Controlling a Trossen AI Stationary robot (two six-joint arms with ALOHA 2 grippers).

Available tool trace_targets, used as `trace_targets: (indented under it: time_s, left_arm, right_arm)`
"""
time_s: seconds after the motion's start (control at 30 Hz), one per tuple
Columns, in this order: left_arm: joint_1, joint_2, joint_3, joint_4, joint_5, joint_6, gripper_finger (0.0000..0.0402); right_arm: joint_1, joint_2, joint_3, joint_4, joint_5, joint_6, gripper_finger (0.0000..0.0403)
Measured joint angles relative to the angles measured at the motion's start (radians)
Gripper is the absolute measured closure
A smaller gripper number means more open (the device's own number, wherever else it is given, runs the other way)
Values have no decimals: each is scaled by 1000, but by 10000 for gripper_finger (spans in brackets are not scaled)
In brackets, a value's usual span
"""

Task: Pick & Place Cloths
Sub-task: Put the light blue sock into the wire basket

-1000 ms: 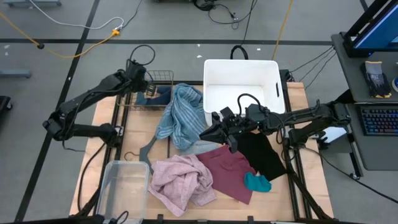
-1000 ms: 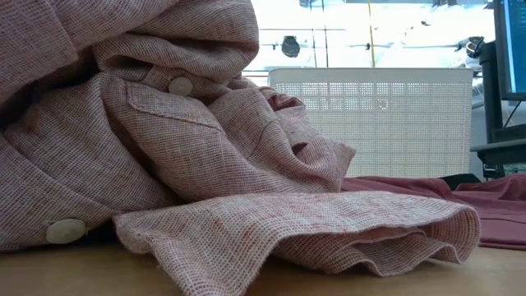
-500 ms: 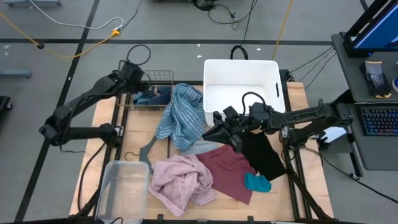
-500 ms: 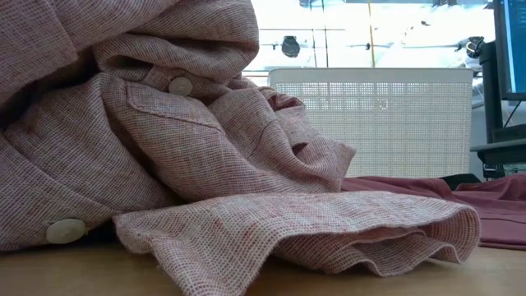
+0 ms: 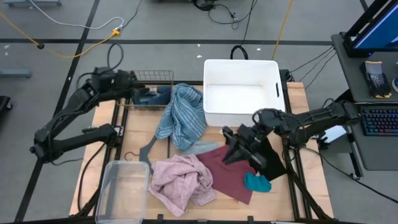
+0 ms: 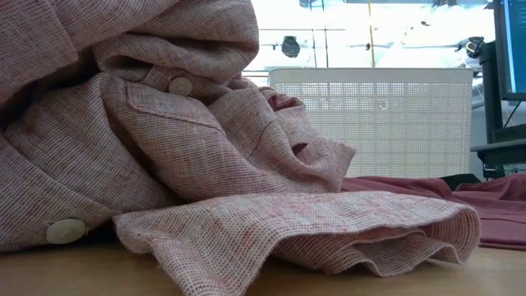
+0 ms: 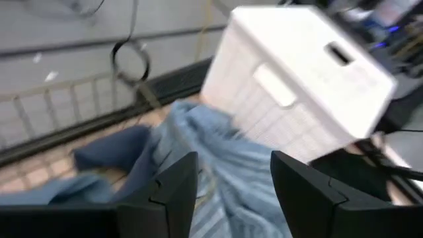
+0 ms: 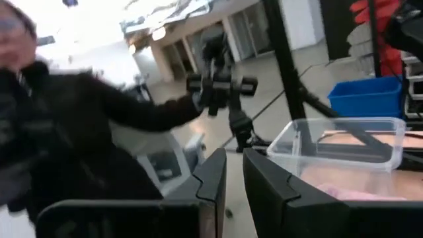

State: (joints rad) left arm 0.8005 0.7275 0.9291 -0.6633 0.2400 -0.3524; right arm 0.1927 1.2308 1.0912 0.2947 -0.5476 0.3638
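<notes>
High view: soft cloths strewn mid-bench.
Right tool [image 5: 231,151], pressed together, over limp maroon fabric [image 5: 229,171]; pinch a raised fold. Left tool [image 7: 228,182] spread above wire basket.

The right arm's two dark gripper fingers [image 8: 234,192] are standing nearly closed, a thin gap showing between them. Beyond, at two o'clock, a clear plastic rectangular tub [image 8: 340,142] is sitting with pink fabric [image 8: 353,193] showing just below it. A blue plastic bin [image 8: 367,99] is resting behind the tub. At ten o'clock, a blurred person in a dark sleeve [image 8: 92,132] is filling the room's side.
</notes>
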Motion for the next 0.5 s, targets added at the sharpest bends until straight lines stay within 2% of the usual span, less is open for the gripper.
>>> trace_targets:
  time_s: [0.17, 0.33, 0.43, 0.5]
  left_arm:
    - [-43, -89, 0, 31, 60, 38, 254]
    - [-88, -152, 0, 30, 131, 65, 329]
    - [-116, -177, 0, 30, 136, 70, 382]
    - [-131, -187, 0, 29, 136, 70, 394]
  right_arm:
    - [59, -33, 0, -65, 9, -99, 355]
    - [114, -54, 0, -186, 79, -154, 355]
    - [152, -56, 0, -277, 127, -185, 355]
    - [177, -56, 0, -341, 162, -208, 355]
